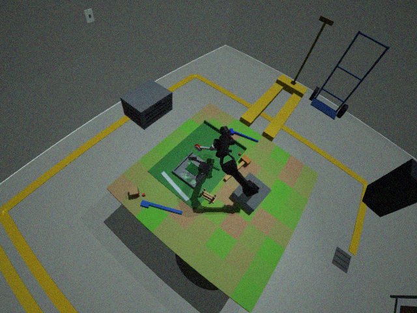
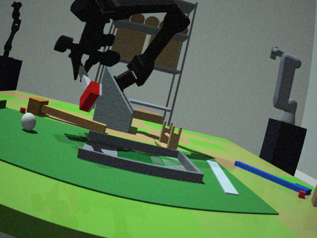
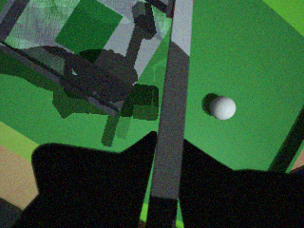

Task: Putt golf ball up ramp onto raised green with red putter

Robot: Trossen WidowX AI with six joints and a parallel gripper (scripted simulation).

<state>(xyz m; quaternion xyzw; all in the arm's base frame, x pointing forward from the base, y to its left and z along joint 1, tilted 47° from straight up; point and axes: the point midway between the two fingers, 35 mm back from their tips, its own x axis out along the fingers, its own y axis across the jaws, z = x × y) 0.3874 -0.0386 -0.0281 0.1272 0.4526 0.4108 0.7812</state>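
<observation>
The red putter [image 1: 197,146] [image 2: 89,96] [image 3: 173,90] hangs tilted above the green mat [image 1: 161,168] [image 2: 153,189], its red head raised off the surface. My gripper [image 2: 80,70] [image 3: 163,138] is shut on its grey shaft. The white golf ball [image 2: 28,121] [image 3: 222,107] rests on the mat, right of the shaft in the wrist view; I cannot make it out surely in the top view. The low grey-walled ramp frame [image 1: 184,180] [image 2: 140,169] lies left of the shaft in the wrist view, with a green patch [image 2: 132,156] [image 3: 90,28] inside, partly under the arm's shadow.
A wooden mallet [image 1: 245,160] [image 2: 74,118] and a small wooden stand [image 1: 208,195] [image 2: 174,138] lie near the arm's base. A pale strip [image 1: 174,186] [image 2: 222,177] lies beyond the frame. Blue clubs [image 1: 161,207] [image 2: 271,176] and a wooden block [image 1: 133,192] lie outside the mat.
</observation>
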